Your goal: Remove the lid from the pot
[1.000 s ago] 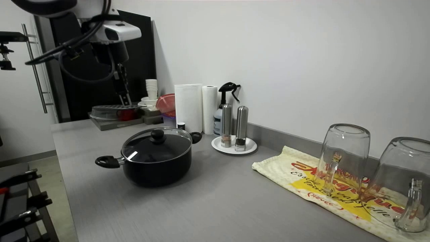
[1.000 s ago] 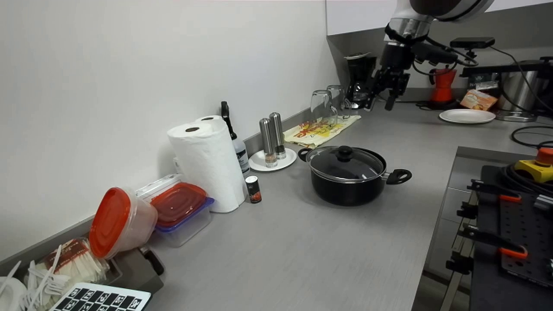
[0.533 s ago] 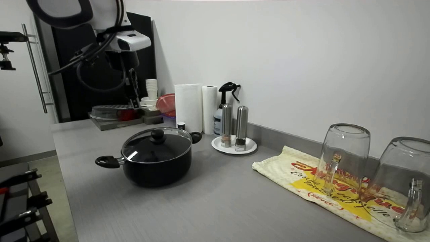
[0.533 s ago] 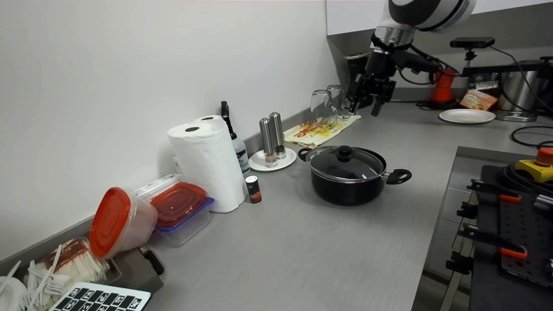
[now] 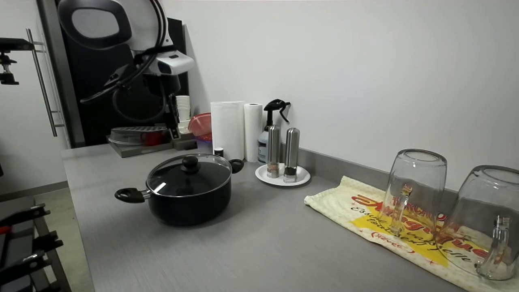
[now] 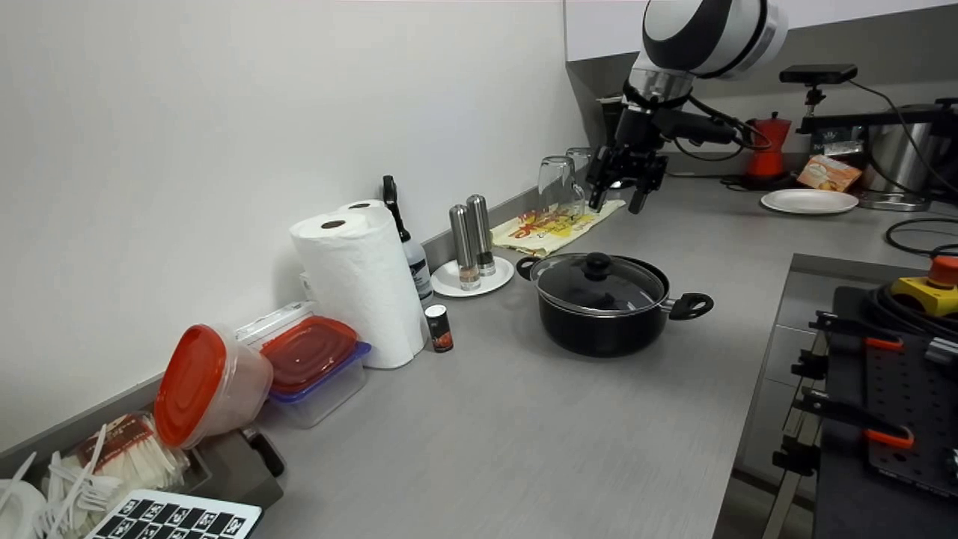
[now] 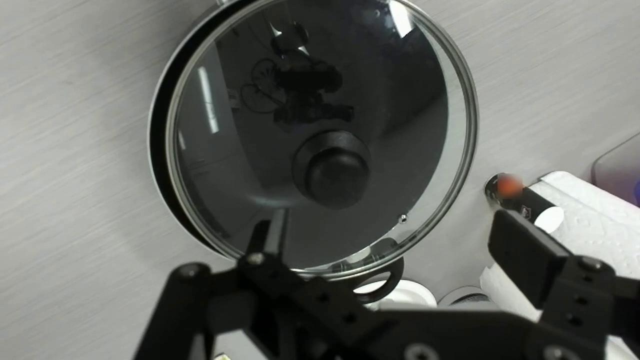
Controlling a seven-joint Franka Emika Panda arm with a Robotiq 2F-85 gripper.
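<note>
Grey counter (image 6: 524, 449). Black pot (image 6: 602, 333) upright on it. Lid (image 7: 320, 119) on the pot, off-centre: dark gap down its left edge in the wrist view. Gripper (image 6: 616, 207) hangs above, apart from the lid in both exterior views; fingers (image 7: 527, 255) spread, nothing held. Knob (image 7: 335, 175), mid-lid, lies below the gripper; in the wrist view, up and left of the finger gap's middle, nearer that side's finger. My read: centre over the knob, then descend. Round, no long axis, so wrist turn probably matters little.
</note>
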